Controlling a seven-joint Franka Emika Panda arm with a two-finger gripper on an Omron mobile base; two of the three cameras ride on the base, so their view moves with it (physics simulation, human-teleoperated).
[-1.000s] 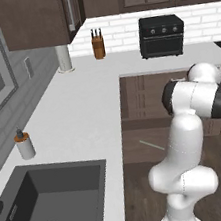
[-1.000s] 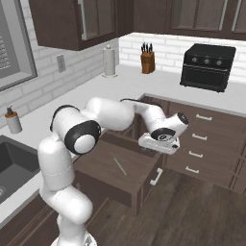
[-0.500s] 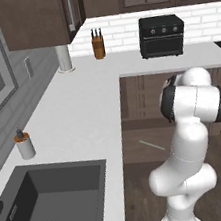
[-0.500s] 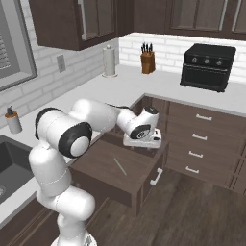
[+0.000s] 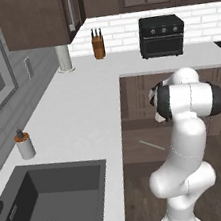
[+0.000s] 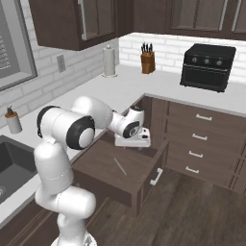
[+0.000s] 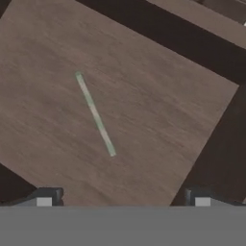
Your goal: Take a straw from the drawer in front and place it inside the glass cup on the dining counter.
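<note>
In the left base view the straw (image 5: 152,145) lies right of centre in the open drawer (image 5: 139,148), beside the white arm. In the right base view the gripper (image 6: 139,145) hangs over the drawer (image 6: 126,169) at mid-frame, above the straw (image 6: 119,166). In the hand view the fingertips (image 7: 44,198) stand spread apart, empty, at the bottom corners; the straw (image 7: 95,114) lies diagonally at centre-left on the drawer floor (image 7: 158,120).

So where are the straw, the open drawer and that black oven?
straw (image 7: 95,114), hand view, middle of the rod.
drawer (image 6: 102,158), right base view, bare wooden floor inside.
oven (image 5: 161,35), left base view, front face.
</note>
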